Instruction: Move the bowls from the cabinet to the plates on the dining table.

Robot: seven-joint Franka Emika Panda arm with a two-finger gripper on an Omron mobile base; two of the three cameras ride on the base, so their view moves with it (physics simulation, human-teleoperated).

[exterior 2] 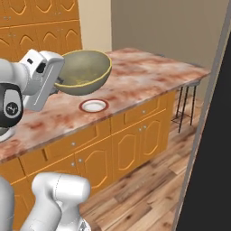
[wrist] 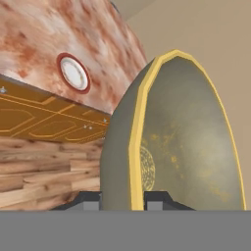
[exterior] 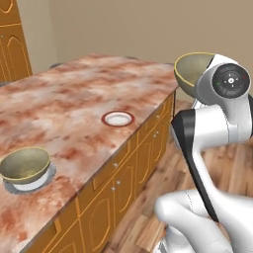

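Two bowls in scene, we tag both. One bowl [exterior: 24, 165] sits on the grey-rimmed plate [exterior: 30, 185] near the front-left edge of the dining table [exterior: 74, 104], upright, opening up. We see the second bowl [exterior 2: 85, 72] held in the air by the gripper [wrist: 122, 198], off the table's edge on the robot side, tilted, its yellowish inside partly turned to the right base camera. In the hand view we see the two fingers [wrist: 88, 202] pinching the yellow rim, one on the outer wall, one inside the bowl; jaws pressed close on the thin wall. Red-rimmed plate [exterior 2: 94, 106] lies bare on the marbled top close to the near edge, white centre showing; in the right base view the held bowl appears above it but hangs nearer the camera, not touching. We note orange doors below the tabletop, wood floor [exterior 2: 135, 189] beneath, and a dark stool [exterior 2: 186, 108] at the table's far end.
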